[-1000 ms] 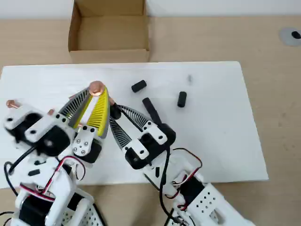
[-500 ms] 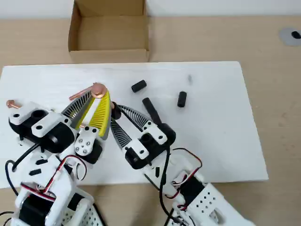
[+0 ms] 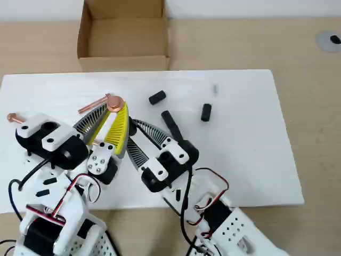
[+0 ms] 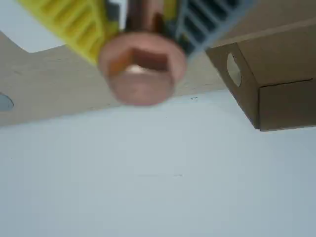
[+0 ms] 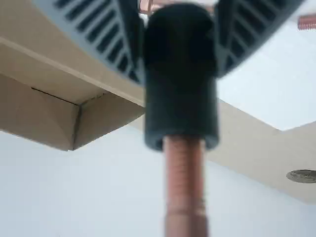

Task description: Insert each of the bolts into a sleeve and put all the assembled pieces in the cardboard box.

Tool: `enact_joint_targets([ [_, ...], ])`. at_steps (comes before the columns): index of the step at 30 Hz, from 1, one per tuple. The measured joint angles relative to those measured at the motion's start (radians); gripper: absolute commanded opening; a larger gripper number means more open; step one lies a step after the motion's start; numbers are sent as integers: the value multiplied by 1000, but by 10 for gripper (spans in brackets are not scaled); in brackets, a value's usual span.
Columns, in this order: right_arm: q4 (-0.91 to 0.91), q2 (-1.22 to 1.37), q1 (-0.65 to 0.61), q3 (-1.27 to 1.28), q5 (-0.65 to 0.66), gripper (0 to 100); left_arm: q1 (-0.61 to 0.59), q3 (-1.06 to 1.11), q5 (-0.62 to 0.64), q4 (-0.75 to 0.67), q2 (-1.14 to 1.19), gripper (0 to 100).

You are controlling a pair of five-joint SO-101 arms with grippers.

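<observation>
No words or numbers are showing big enough to read, a tiny dark mark [image 4: 193, 98] is sitting on the white sheet [image 4: 158, 173], too small to tell.

The high view looks straight down over the whole surface [image 3: 240, 160]. Both wrist views look low and close along it, sharing the cardboard box [image 3: 123, 64].
</observation>
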Motion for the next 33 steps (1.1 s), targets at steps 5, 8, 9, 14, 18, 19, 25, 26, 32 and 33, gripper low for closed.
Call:
enact_joint_targets([
  [5,0,0,0,0,0,10,0,-6,103,107,0,186],
  [8,0,0,0,0,0,10,0,-28,137,178,0,190],
  [9,0,0,0,0,-2,10,0,-32,141,192,-2,191],
  [14,2,3,2,3,0,10,-29,-48,143,235,-5,220],
  [18,0,2,2,2,0,10,-81,-83,143,275,-6,222],
  [19,0,2,2,3,0,10,-89,-97,143,287,-6,222],
  [25,23,2,41,-12,0,9,-100,-219,143,344,-6,158],
  [26,46,2,61,-32,0,9,-103,-235,143,350,-8,127],
  [32,238,78,146,-295,-37,9,-169,-253,118,402,-8,8],
  [33,261,115,157,-347,-48,9,-190,-253,112,419,-8,2],
])
